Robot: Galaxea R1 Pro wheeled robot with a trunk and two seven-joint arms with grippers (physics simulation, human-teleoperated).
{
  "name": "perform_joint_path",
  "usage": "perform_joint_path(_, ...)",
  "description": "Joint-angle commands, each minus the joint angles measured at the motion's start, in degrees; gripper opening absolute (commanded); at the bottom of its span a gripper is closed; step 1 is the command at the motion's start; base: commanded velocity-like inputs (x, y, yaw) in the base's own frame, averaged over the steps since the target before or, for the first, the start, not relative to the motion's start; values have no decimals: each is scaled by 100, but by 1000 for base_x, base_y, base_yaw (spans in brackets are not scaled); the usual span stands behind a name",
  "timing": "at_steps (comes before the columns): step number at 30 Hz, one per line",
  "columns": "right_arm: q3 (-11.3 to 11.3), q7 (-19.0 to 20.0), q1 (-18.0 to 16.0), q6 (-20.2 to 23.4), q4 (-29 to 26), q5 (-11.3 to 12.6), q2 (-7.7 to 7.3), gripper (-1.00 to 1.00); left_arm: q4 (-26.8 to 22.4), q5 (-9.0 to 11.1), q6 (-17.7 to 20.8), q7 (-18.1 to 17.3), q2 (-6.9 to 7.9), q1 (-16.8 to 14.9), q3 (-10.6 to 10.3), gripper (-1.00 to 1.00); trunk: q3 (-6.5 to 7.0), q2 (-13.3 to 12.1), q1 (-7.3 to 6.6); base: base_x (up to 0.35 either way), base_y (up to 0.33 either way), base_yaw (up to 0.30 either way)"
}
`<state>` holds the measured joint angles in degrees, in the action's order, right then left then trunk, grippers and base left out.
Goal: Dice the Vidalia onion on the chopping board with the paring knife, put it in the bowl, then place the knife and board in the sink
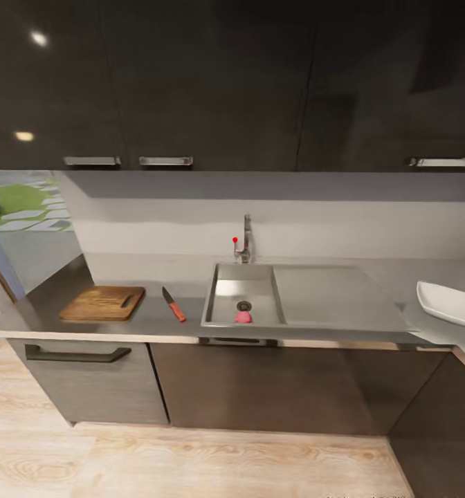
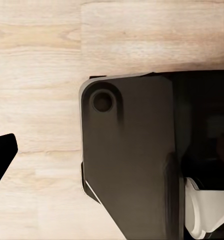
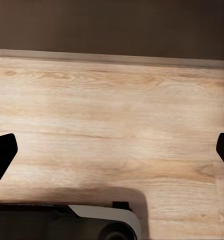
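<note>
The counter (image 1: 156, 318) runs long and grey across the head view, and everything the task needs sits on or in it. The sink (image 1: 222, 304) is set near its middle, with a drainboard on one side and a faucet (image 1: 246, 238) behind. On the counter to the left of the basin lies the chopping board (image 1: 102, 303), flat, stiff wood, probably the heaviest piece here; its handle slot at the end nearer the sink looks like the natural place to take hold. At the far right end rests the bowl (image 1: 448, 303), white and shallow, likely hard and breakable, best lifted by its rim. Between board and sink lies the paring knife (image 1: 174, 304), light and slim, blade pointing away from the robot; the red-orange handle is the part to grip. Smallest is the Vidalia onion (image 1: 243, 317), a pinkish round thing in the basin just in front of the drain: firm, smooth and apt to roll, so a hold across its widest part seems safest.

The wrist views instead look down at pale wooden floor (image 3: 112, 125). The right gripper (image 3: 112, 150) shows dark fingertips at both edges, jaws wide apart. The left wrist view shows one fingertip (image 2: 2, 155) beside the robot's dark base (image 2: 127, 160), so I cannot tell how those jaws stand.
</note>
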<state>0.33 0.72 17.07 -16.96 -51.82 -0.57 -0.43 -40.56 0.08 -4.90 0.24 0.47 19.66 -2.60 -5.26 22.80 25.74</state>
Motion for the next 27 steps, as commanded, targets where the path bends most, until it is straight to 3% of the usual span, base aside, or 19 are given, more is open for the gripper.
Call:
perform_joint_path(1,3,7,-1,-9,-3,-5,-2,100,-10,1,-9,3,5,3,-12,100,-5,11,4,0,-216,-161)
perform_joint_path(10,2,7,-1,-9,-3,-5,-1,100,-37,1,13,97,5,-112,-4,100,15,11,4,0,-49,-69)
perform_joint_path(15,2,7,-1,-9,-4,-12,-5,100,-75,4,154,886,-5,-559,-4,100,16,11,4,0,-1,-2)
perform_joint_path(18,2,7,0,-9,-4,-13,-4,100,-275,11,699,1236,-16,-878,-4,100,16,11,4,0,0,0)
perform_joint_path(20,2,7,1,-9,-3,-13,-5,100,-613,23,1289,1310,-19,-1033,-4,100,16,11,4,0,0,0)
perform_joint_path(22,2,7,0,-9,-3,-14,-7,100,-859,34,1600,1327,-20,-1086,-4,100,16,11,4,0,0,0)
perform_joint_path(24,2,7,-1,-9,-2,-14,-7,100,-1625,62,2283,1344,-24,-1144,-11,100,16,11,4,0,0,0)
perform_joint_path(27,2,7,-1,-9,9,-14,-9,100,-2428,83,2974,1351,-41,-1168,-27,100,16,11,4,0,0,0)
